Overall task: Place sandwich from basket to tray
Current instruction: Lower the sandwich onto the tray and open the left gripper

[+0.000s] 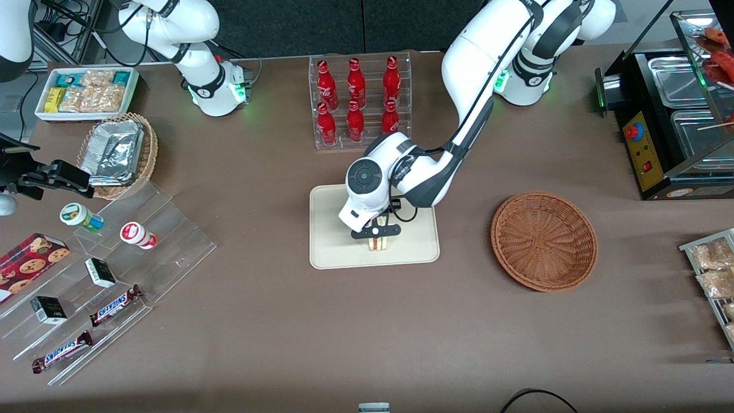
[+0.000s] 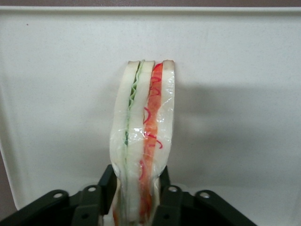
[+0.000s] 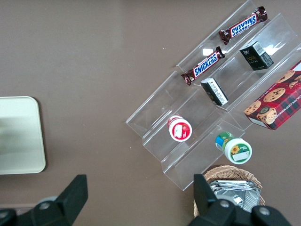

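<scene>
The gripper [image 1: 376, 232] is closed on the sandwich [image 1: 377, 243], its two black fingers [image 2: 107, 185] pressing the bread from either side. The wedge stands on edge directly under the gripper, over the cream tray [image 1: 332, 252], with green filling in one layer and red in the other along the cut edge [image 2: 143, 136]; whether it touches the tray floor cannot be told. The reddish-brown wicker basket [image 1: 543, 241] sits on the brown counter [image 1: 367, 332] well apart from the gripper, toward the working arm's end. A clear rack of red bottles [image 1: 358, 100] stands farther from the front camera than the gripper.
</scene>
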Robot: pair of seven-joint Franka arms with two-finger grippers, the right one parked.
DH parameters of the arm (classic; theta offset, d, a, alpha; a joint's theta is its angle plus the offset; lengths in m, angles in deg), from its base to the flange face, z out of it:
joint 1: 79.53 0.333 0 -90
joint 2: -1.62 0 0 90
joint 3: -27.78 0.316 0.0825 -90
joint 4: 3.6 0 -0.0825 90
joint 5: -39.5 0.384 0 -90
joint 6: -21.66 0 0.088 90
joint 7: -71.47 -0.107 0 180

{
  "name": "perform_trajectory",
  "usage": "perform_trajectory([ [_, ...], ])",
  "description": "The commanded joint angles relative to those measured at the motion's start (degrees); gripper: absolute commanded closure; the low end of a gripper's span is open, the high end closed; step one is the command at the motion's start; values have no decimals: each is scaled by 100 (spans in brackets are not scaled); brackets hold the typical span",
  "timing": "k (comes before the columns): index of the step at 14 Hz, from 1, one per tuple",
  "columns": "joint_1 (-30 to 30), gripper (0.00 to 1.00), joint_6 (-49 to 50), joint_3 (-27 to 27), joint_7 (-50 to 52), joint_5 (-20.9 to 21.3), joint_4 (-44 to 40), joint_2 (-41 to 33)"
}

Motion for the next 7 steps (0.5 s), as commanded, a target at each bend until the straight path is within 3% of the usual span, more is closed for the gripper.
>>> perform_trajectory([
  [1,-88,0,3,72,-68,-75,-180,65],
  [4,-79,0,12,81,-217,-14,-207,13],
  [7,44,0,143,151,-1040,39,-207,-258],
])
